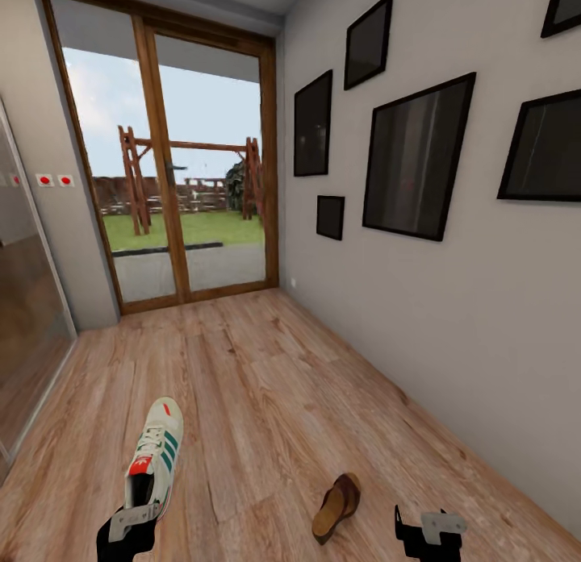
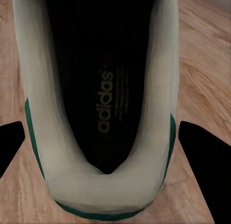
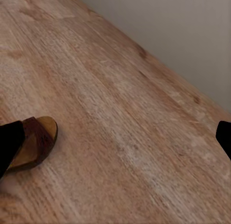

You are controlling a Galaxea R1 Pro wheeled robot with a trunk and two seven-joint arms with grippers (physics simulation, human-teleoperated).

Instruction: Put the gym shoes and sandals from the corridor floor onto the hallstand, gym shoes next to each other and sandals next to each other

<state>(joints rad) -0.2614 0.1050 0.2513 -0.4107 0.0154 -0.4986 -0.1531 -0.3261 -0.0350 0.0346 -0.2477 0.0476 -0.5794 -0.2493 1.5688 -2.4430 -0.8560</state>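
Gym shoe: heel between the left gripper's spread fingers, grip unclear; toe pointed toward the glass door
Sandal: just left of the open, empty right gripper

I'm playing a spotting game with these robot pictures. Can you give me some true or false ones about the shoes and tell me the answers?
1. The left gripper is right at the heel of a gym shoe. True.
2. The sandal lies on a rack. False: it lies on the wooden floor.
3. The right gripper is holding the sandal. False: its fingers are spread and hold nothing, with the sandal beside it.
4. The gym shoe has green stripes. True.
5. The wall has dark framed pictures. True.
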